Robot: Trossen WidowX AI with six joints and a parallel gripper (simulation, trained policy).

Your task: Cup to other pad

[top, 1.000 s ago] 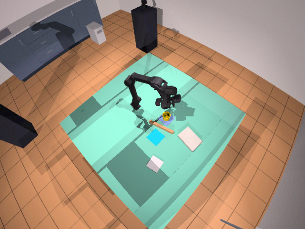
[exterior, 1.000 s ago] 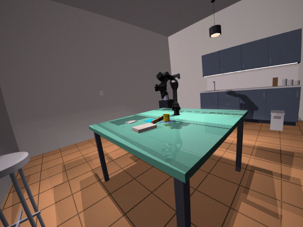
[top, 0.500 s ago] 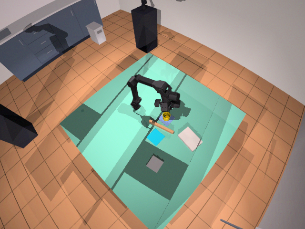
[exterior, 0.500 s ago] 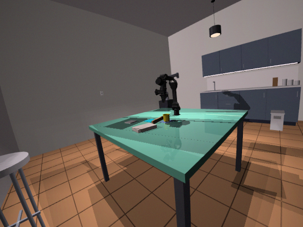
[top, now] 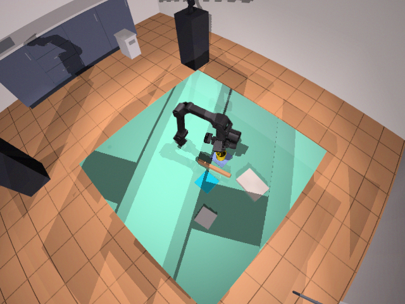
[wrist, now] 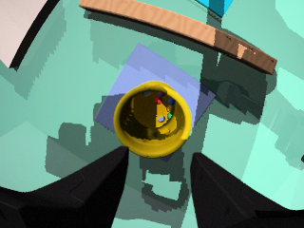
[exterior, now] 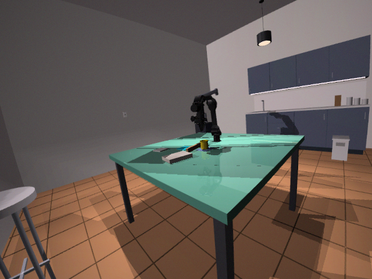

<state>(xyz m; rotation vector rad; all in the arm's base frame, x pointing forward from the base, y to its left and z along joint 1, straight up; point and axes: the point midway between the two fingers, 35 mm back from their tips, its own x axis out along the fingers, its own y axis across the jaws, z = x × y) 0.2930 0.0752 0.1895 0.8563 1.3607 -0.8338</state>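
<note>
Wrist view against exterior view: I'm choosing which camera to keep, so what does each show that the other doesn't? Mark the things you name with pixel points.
Only the wrist view shows the coloured marbles [wrist: 161,119] inside the cup.

Only the exterior view shows the stool [exterior: 16,198], the pendant lamp [exterior: 264,38] and the white bin [exterior: 340,148].

Both show the yellow cup [exterior: 204,145] [wrist: 153,149], the wooden bar [exterior: 193,147] [wrist: 157,20] and the robot's jaws, plainly apart in the wrist view.

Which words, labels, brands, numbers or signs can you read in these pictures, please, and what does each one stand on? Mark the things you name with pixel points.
There are none that can be read.
The yellow cup [top: 221,158] [exterior: 204,145] [wrist: 154,148] and both pads, lavender [wrist: 138,66] and cyan [top: 206,182], show no lettering.
The white bin [top: 128,44] [exterior: 339,148] has a small grey patch on its front, too small to tell whether it bears any text.
</note>
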